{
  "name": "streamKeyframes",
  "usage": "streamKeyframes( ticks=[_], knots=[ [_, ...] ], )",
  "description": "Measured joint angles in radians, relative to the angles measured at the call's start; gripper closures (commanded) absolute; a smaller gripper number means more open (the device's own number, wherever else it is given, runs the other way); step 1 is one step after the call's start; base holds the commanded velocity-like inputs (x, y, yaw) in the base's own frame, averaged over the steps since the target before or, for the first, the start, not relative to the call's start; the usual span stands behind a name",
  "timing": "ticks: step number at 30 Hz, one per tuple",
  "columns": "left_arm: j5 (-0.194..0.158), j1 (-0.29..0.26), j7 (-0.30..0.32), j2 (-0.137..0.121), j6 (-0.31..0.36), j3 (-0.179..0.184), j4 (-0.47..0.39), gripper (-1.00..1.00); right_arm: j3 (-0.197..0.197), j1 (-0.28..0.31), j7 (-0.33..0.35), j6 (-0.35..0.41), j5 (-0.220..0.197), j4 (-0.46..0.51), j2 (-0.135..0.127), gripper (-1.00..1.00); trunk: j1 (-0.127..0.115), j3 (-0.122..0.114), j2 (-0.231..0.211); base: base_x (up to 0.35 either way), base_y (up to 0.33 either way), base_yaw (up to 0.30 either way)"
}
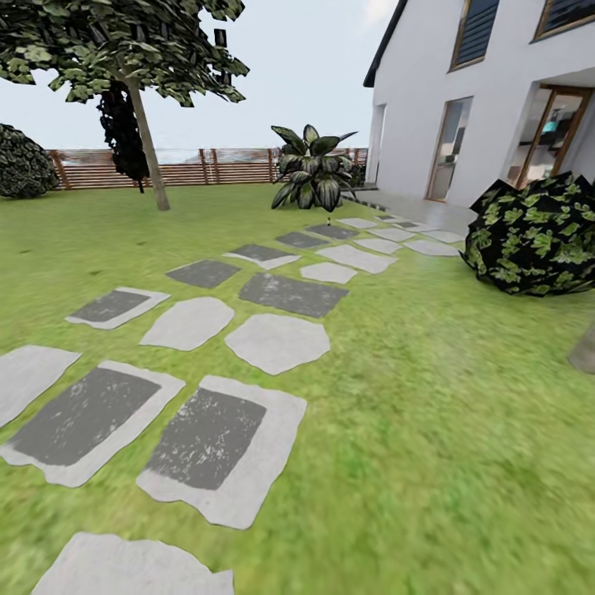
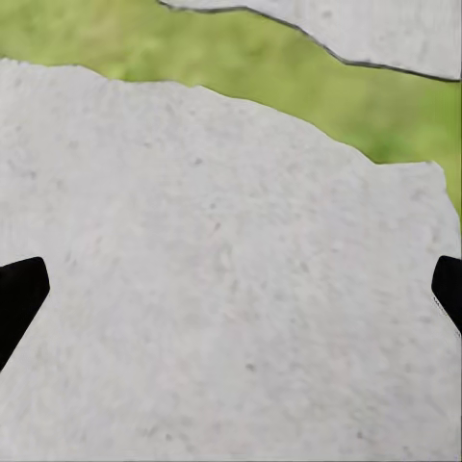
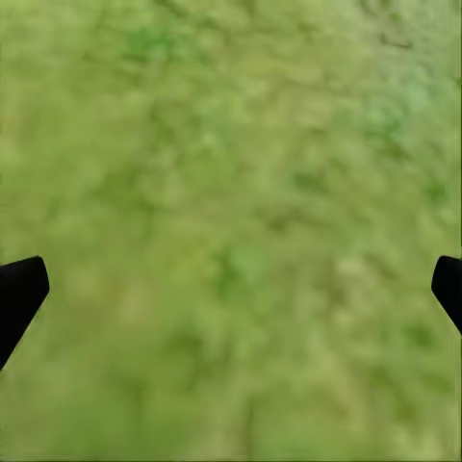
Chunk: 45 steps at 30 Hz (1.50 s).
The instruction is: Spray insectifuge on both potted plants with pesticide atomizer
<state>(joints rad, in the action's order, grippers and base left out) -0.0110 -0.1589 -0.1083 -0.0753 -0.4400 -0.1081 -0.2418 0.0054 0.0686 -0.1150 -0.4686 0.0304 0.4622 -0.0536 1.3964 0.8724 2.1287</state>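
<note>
The garden lawn spreads ahead of me, crossed by a path of stepping stones. The pesticide atomizer is likely the small upright thing far up the path, before the big striped leafy plant, likely one of the potted plants. My left gripper is open, its dark fingertips wide apart above a pale stepping stone, with nothing between them. My right gripper is also open and holds nothing, hanging over bare grass.
The stone path runs toward a white house at the back right. A big dark striped leafy plant stands by the path's far end. A dark bush sits at the right, a tree and brown slatted fence at the back.
</note>
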Motion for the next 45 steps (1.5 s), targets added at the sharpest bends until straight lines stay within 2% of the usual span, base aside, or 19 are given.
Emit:
streamKeyframes(
  ticks=[31,45],
  knots=[
    [0.001,0.0,0.0,0.0,0.0,0.0,0.0,-1.0,0.0,0.0,0.0,-0.001,0.0,-0.023,0.0,-1.0,0.0,0.0,0.0,0.333,0.08,0.0],
    [0.001,0.0,0.0,0.0,0.0,0.0,0.0,-1.0,0.0,0.0,0.0,0.0,-0.001,-0.023,0.0,-1.0,0.0,0.0,0.0,0.334,0.015,0.0]
  ],
)
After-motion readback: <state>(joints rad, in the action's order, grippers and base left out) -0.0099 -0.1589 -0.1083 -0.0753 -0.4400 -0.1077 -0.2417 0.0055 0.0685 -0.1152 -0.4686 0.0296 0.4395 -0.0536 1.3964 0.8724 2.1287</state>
